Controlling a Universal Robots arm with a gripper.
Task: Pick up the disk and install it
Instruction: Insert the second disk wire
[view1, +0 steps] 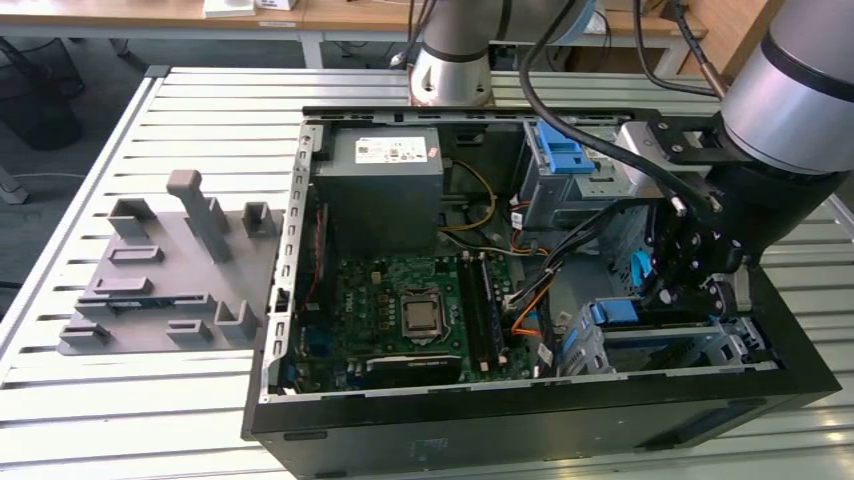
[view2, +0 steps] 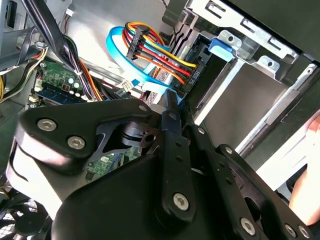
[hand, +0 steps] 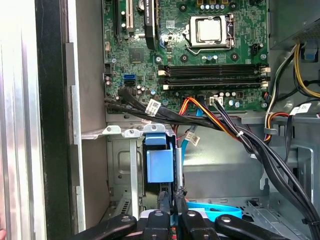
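Observation:
The open computer case (view1: 287, 300) lies on the slatted table. My gripper (view1: 663, 295) reaches down into its drive cage (view1: 694, 340) at the exterior view's right. Of the disk I see the blue carrier end (hand: 160, 167), standing edge-on in the cage slot under a blue latch (hand: 155, 131). My gripper (hand: 171, 192) has its fingers (hand: 163, 200) drawn together right at that blue end; whether they touch it I cannot tell. In the second wrist view the gripper (view2: 172, 97) points at the cage (view2: 250, 95) beside the blue latch (view2: 220, 47).
Black, orange and light-blue cables (hand: 210, 120) cross between the motherboard (hand: 200, 55) and the cage. The grey power supply (view1: 387, 160) sits at the case's far end. A grey plastic fixture (view1: 167, 270) stands on the table at the exterior view's left.

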